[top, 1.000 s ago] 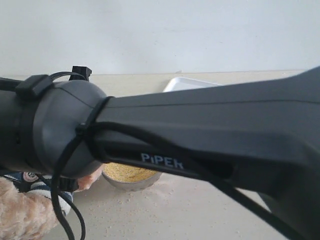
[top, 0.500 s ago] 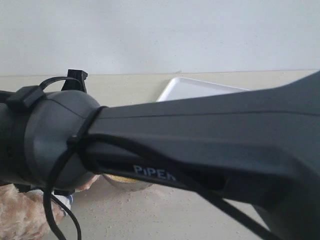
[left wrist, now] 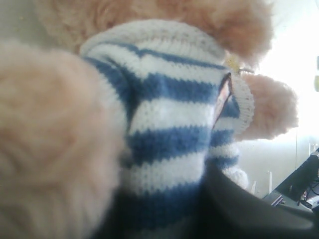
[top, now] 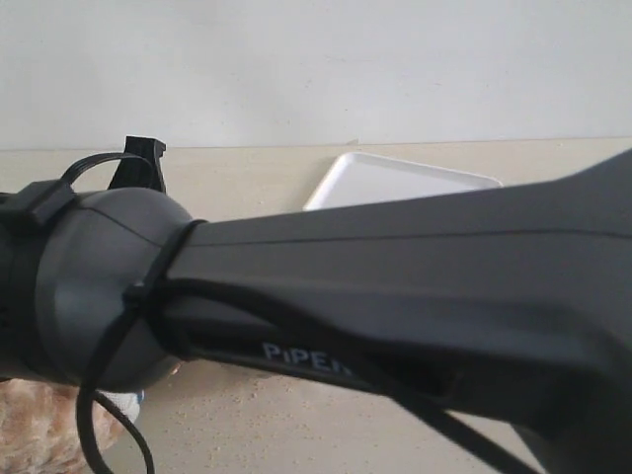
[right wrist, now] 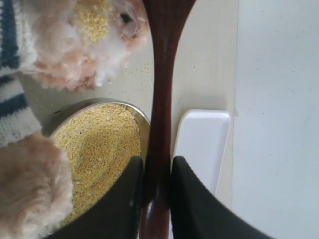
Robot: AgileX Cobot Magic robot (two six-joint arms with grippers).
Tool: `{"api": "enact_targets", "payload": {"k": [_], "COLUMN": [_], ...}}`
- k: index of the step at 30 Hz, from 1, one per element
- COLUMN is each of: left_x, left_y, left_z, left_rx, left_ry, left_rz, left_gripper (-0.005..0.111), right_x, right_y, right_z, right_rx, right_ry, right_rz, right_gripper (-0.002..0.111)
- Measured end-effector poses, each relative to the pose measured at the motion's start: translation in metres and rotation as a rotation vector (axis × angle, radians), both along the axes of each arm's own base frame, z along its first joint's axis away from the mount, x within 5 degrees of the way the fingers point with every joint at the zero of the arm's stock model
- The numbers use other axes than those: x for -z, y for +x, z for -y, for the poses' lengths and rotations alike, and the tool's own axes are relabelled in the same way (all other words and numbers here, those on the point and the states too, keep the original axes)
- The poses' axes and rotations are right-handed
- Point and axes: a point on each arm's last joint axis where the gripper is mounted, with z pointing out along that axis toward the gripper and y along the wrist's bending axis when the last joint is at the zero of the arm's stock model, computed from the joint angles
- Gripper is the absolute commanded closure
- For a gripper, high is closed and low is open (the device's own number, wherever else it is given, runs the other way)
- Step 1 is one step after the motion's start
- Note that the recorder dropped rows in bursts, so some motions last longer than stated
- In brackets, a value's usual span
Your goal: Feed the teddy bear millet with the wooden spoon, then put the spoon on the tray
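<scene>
The right gripper (right wrist: 157, 167) has its two dark fingers (right wrist: 127, 194) pressed tight against the slim handle of the wooden spoon (right wrist: 160, 99), one on each side. The spoon is dark reddish-brown and glossy. It runs away from the fingers and widens into its bowl just where the picture cuts it off, so what it carries cannot be seen.

Beside the handle is the steel bowl (right wrist: 138, 112), heaped with yellow millet (right wrist: 94, 144). On the handle's other side lies the white tray (right wrist: 202, 144). The teddy bear (right wrist: 84, 59) is past the bowl, with grains stuck to its muzzle.

The bear's blue-and-white striped shirt (left wrist: 169, 109) fills the left wrist view. The left gripper (left wrist: 239, 211) shows only as a dark blur against it, so its grip cannot be made out.

In the exterior view a black arm (top: 395, 286) covers most of the frame. The tray (top: 395, 180) shows at upper centre and tan fur (top: 30, 430) at the lower left.
</scene>
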Motion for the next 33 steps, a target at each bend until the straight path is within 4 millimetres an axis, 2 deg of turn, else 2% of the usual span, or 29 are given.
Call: {"api": "enact_targets", "payload": {"k": [4, 9, 16, 21, 29, 33], "left_x": [0.000, 0.000, 0.000, 0.000, 0.000, 0.000], "left_y": [0.000, 0.000, 0.000, 0.000, 0.000, 0.000], "left_z": [0.000, 0.000, 0.000, 0.000, 0.000, 0.000], "left_rx": [0.000, 0.000, 0.000, 0.000, 0.000, 0.000], "left_ry": [0.000, 0.000, 0.000, 0.000, 0.000, 0.000], "left_rz": [0.000, 0.000, 0.000, 0.000, 0.000, 0.000], "left_gripper": [0.102, 0.102, 0.102, 0.102, 0.102, 0.102], "right_x": [-0.004, -0.010, -0.011, -0.004, -0.008, -0.008], "right_y": [-0.001, 0.006, 0.020, 0.029, 0.052, 0.056], "right_z": [0.008, 0.029, 0.072, 0.100, 0.126, 0.130], "right_rx": [0.008, 0.049, 0.159, 0.245, 0.356, 0.365], "right_ry": [0.001, -0.004, -0.008, -0.009, 0.057, 0.061], "right_rz": [-0.001, -0.012, -0.084, -0.232, -0.363, -0.394], "right_gripper": [0.107, 0.107, 0.107, 0.107, 0.107, 0.107]}}
